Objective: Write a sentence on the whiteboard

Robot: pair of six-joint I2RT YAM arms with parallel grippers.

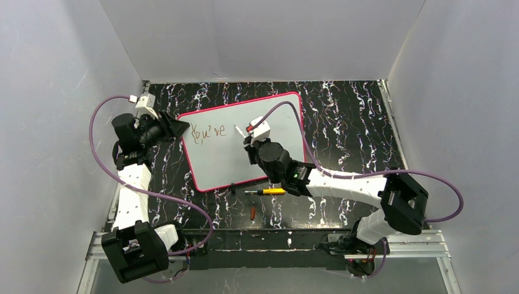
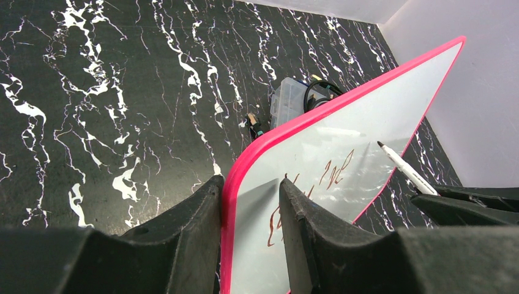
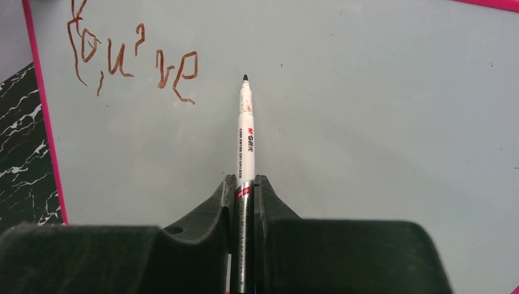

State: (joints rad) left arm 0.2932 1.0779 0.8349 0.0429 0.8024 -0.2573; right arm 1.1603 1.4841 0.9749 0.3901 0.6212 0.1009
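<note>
Marker (image 3: 246, 141) tip sits just right of the lettering (image 3: 134, 61), pointing up the board (image 3: 379, 135); your right fingers (image 3: 208, 214) grip its barrel. Left fingers (image 2: 190, 214) clamp the board's rim.

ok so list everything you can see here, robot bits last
whiteboard: one, white with a pink-red rim, middle of the table
sentence: one, only begun, reddish-brown lettering, near the board's left end
marker: one, white barrel with a dark tip, in the right pincer, pointing at the board just right of the lettering
pen: one, yellow and black, on the table by the board's near edge
small red piece: one, red, on the table nearer the arms
table: one, black with white veins
left pincer: one, black, clamped on the board's rim
right pincer: one, black, shut on the marker
</note>
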